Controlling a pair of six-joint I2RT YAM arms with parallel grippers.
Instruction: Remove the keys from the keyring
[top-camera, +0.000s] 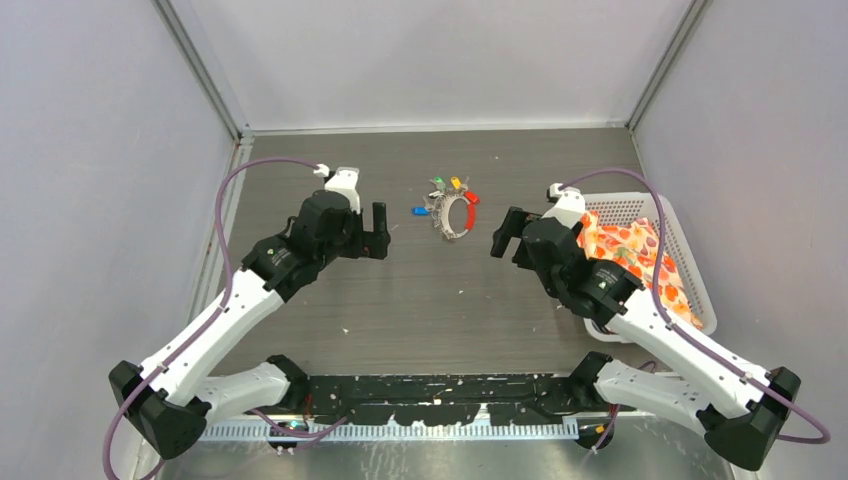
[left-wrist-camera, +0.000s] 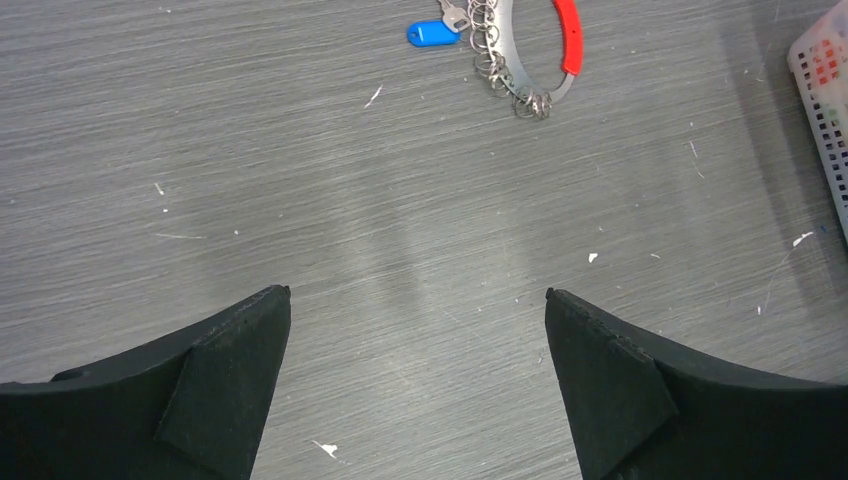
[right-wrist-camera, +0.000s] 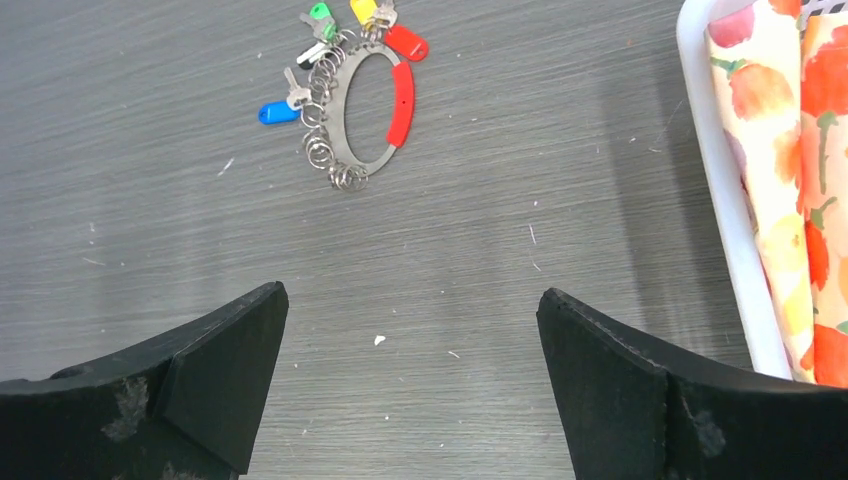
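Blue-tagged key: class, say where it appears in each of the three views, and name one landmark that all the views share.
Top external: the small key with a blue plastic tag lies upper centre, just left of the grey metal keyring.
Left wrist: top edge, near the middle, left of the ring.
Right wrist: upper left, left of the ring.
Shared landmark: the keyring's red section, on the side away from the blue tag.

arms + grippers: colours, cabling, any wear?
Both arms: white links, black joints and wrists. A purple cable loops along the left arm and the right arm. The left gripper and right gripper have black wedge-shaped fingers; the right's show pale scuffs.
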